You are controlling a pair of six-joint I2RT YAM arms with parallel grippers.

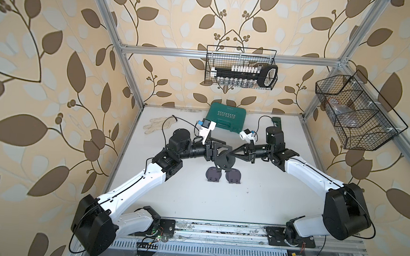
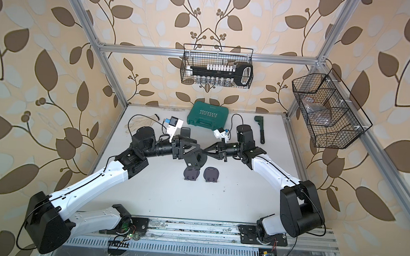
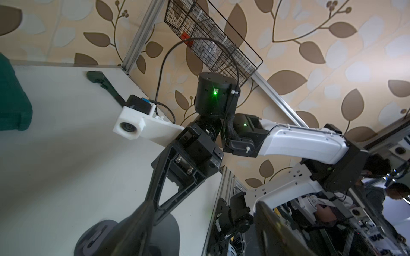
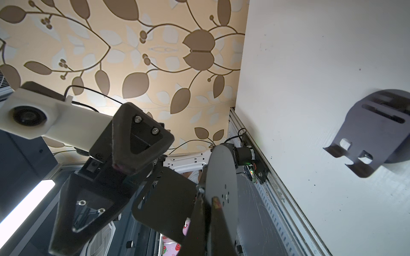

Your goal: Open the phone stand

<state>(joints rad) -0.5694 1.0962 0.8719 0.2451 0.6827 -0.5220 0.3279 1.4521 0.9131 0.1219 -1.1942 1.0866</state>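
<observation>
Three phone stands (image 1: 214, 174) (image 1: 233, 176) (image 1: 228, 162): 2 on table (image 1: 268, 198), 1 aloft in pinch of R fingers (image 1: 240, 153); L fingers (image 4: 133, 141) spread.

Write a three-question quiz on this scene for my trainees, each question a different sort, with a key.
1. True or false: the green case is open.
2. Which is open? A. left end effector B. right end effector C. neither
3. Fill in: the right end effector grips the raised ____.
Key: 1. false 2. A 3. phone stand
</observation>
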